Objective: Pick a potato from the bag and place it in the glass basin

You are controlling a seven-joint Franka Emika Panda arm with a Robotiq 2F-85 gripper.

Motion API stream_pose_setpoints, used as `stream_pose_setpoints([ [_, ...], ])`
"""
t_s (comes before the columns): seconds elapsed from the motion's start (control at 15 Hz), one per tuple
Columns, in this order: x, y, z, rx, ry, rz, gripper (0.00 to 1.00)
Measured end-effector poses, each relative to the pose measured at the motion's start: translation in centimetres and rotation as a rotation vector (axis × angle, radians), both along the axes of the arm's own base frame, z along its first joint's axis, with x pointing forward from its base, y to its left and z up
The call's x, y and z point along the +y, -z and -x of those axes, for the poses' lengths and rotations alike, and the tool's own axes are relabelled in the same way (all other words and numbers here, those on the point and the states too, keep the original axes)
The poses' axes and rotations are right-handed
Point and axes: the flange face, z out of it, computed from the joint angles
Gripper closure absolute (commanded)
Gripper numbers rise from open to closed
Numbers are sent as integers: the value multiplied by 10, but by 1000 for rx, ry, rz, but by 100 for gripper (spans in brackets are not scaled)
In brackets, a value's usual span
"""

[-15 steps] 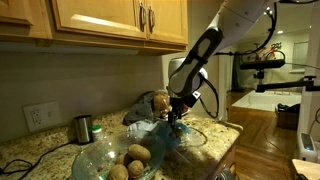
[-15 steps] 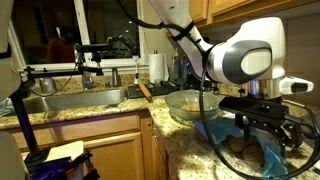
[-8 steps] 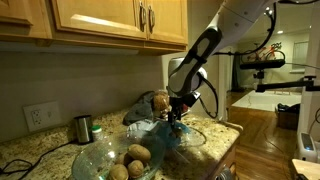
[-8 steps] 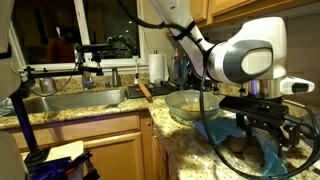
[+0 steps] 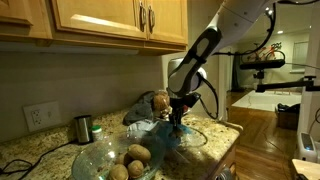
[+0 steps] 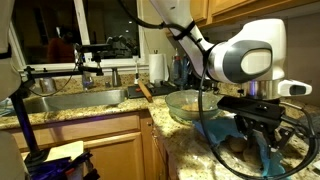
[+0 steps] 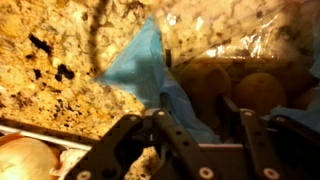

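Here the crinkled, translucent light-blue bag (image 7: 140, 65) shows tan potatoes (image 7: 255, 90) inside.

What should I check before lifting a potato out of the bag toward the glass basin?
1. Hand down in the bag: ok.
2. Bagged potatoes ahead of the fingers: ok.
3. Potato gripped: cannot tell.
4. Plastic out of the grip: not ok; in the wrist view a blue fold lies between the fingers.
5. Glass basin has room: ok, beside the basin potatoes.
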Motion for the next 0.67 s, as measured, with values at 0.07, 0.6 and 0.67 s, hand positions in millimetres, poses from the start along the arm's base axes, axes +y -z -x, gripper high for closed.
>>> stream_pose_setpoints([
  [0.07, 2, 2, 1, 14, -2, -5, 15],
  [0.6, 12, 11, -1, 69, -14, -25, 13],
  [0.67, 13, 10, -1, 73, -14, -26, 15],
])
